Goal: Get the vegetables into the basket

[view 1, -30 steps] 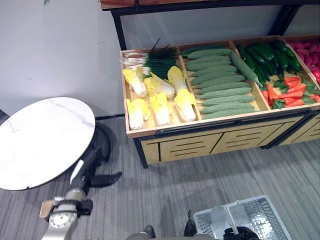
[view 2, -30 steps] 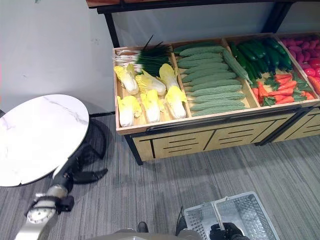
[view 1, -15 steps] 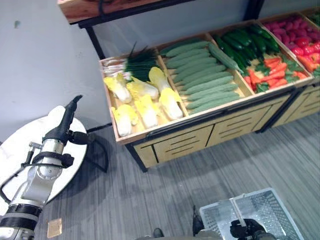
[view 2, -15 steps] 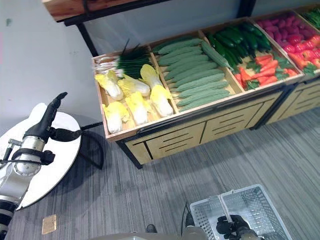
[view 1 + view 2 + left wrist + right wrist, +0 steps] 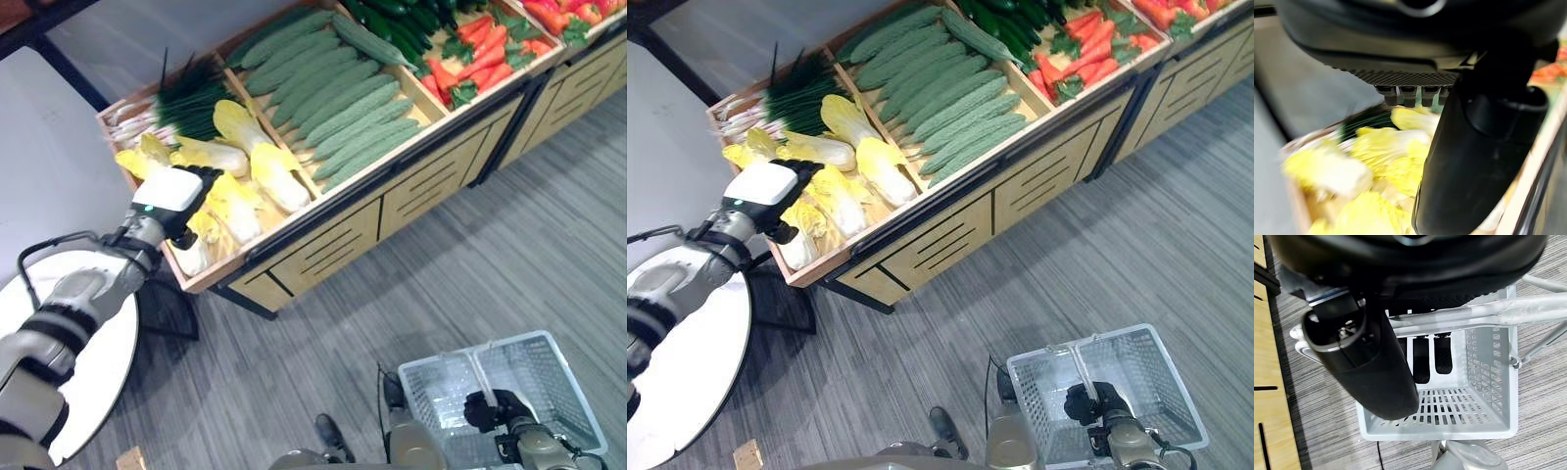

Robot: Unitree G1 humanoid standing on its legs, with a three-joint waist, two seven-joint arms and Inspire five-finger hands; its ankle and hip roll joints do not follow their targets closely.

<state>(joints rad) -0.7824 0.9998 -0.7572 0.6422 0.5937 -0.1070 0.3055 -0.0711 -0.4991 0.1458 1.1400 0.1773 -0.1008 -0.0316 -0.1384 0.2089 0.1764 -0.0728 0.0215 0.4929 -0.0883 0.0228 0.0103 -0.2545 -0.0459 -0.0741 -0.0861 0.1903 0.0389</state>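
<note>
Yellow-white napa cabbages [image 5: 235, 201] lie in the left bin of the wooden produce stand [image 5: 323, 235]. My left hand [image 5: 174, 194], with a white cover on its back, hovers over them, fingers pointing at the pile and holding nothing. In the left wrist view the cabbages [image 5: 1386, 152] show just past the thumb [image 5: 1474, 161]. The pale grey plastic basket [image 5: 554, 372] hangs low at the right over the floor. My right hand [image 5: 493, 409] is curled round its handle [image 5: 1484, 313], and the basket [image 5: 1488, 382] has nothing inside.
The stand's other bins hold bumpy green gourds [image 5: 333, 93], dark cucumbers [image 5: 411, 15] and carrots [image 5: 480, 59]. A round white marble table [image 5: 93, 362] stands at the left, beside the stand's corner. Grey striped carpet [image 5: 470, 255] lies between the stand and the basket.
My left arm has swung up from beside the round table to above the cabbage bin. The camera has turned and come closer to the stand. My right hand still holds the basket handle.
</note>
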